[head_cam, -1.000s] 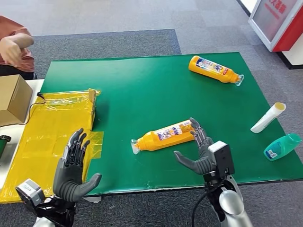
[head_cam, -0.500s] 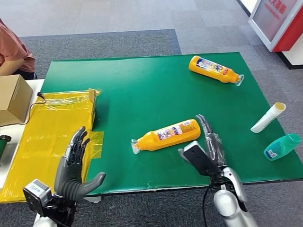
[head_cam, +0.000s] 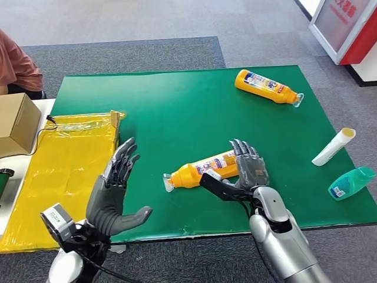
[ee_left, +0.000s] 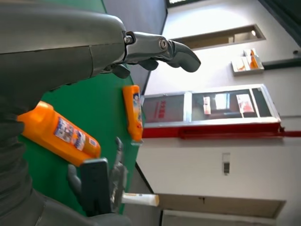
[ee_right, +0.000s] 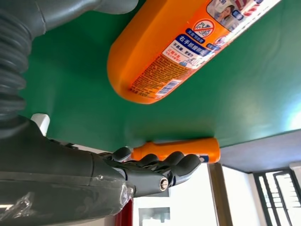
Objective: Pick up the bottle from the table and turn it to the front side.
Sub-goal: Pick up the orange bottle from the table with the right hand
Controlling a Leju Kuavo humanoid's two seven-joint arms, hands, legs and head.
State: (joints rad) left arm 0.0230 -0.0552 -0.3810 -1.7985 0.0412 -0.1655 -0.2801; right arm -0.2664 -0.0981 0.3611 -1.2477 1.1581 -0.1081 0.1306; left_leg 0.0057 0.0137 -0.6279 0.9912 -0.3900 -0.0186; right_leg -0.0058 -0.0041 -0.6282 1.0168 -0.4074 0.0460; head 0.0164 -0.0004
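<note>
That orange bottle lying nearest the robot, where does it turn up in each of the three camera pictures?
Head view: the near orange bottle lies mid-mat, its base end under the right robot hand.
Left wrist view: the same bottle sits at the left, on the green mat.
Right wrist view: it fills the top.
Shared landmark: the far orange bottle.

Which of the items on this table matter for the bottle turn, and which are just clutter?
Job:
near orange bottle, lying on its side
right hand, over its base end
left hand, open

Clutter:
far orange bottle
white tube
teal bottle
yellow bag
cardboard box
</note>
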